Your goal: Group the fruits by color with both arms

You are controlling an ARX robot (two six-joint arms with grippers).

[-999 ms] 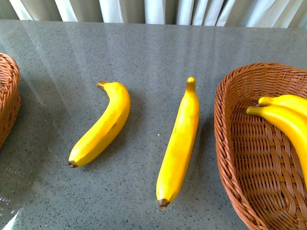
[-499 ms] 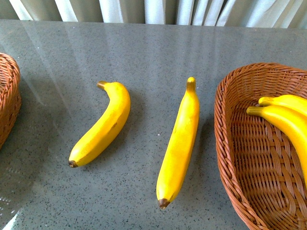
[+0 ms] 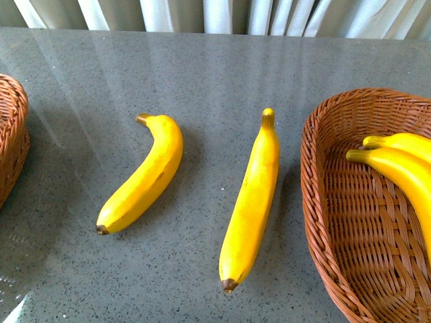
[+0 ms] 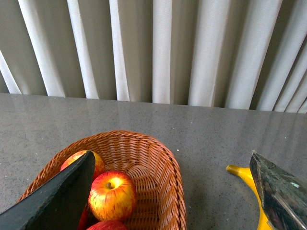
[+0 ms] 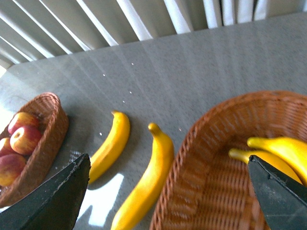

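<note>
the left pincer (image 4: 171, 158) is spread wide, with nothing between its black fingers (image 4: 53, 201). past them sits the left basket (image 4: 168, 177), brown wicker, holding four apples (image 4: 112, 195): round, red streaked with yellow, one partly hidden behind a finger.

the right pincer (image 5: 169, 160) is also gaping wide and empty. past it is the right basket (image 5: 192, 158) with two bananas (image 5: 283, 148) lying side by side inside, stems together.

neither pincer shows in the front view. there, on the speckled grey counter (image 3: 202, 74), a straight banana (image 3: 252, 202) lies near the middle, glossy yellow, stem at 12 o'clock, brown tip at 6. the curved banana (image 3: 145, 178) lies at its 9 o'clock, apart from it, stem at 12 o'clock and brown tip toward 7. the right basket is at the straight banana's 3 o'clock, just beside it; the left basket sits at the far 9 o'clock edge. a pale curtain (image 3: 215, 13) hangs along 12 o'clock.
</note>
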